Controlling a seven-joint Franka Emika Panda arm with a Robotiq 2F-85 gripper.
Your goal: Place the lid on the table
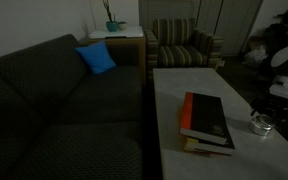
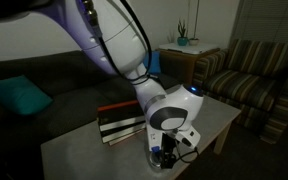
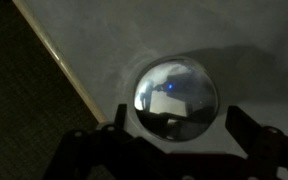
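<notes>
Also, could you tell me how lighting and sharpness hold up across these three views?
Both exterior views are dim and grainy, the sofa nearly black; in an exterior view the arm is softly blurred; the wrist view is dark, with a bluish reflection glinting on the lid.

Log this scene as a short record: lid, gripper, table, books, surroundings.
lid: round, shiny, appears to rest on the table near its edge
gripper: low over the lid, jaws open, one on either side of it
table: long, pale top
books: stacked on the table, apart from the lid
surroundings: dark sofa beside the table, blue cushion on it
</notes>
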